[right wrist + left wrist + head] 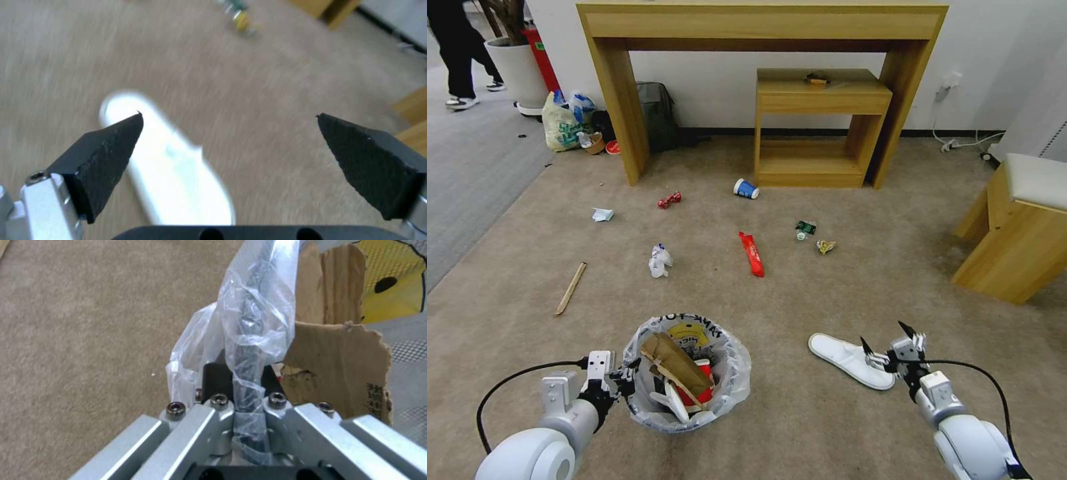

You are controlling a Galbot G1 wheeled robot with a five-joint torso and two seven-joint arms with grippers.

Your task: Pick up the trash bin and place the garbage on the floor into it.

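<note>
The trash bin [735,365] stands on the floor [800,300] in front of me, lined with a crinkly bag and holding cardboard [342,350], a red cup and a white slipper. My left gripper [622,379] is shut on its near-left rim [249,320], plastic pinched between the fingers. My right gripper [887,341] hangs open just above the toe end of a white slipper [847,359] [173,173]. More garbage lies farther out: a wooden stick [571,288], crumpled paper [660,260], a red wrapper [752,253], a blue cup [746,189] and a green crushed bottle [805,229].
A tall wooden console [760,27] and a small table [820,100] stand against the back wall. A wooden bench [1020,227] is at the right. A tied yellowish bag [560,123] and a planter sit at the back left beside grey carpet [474,173].
</note>
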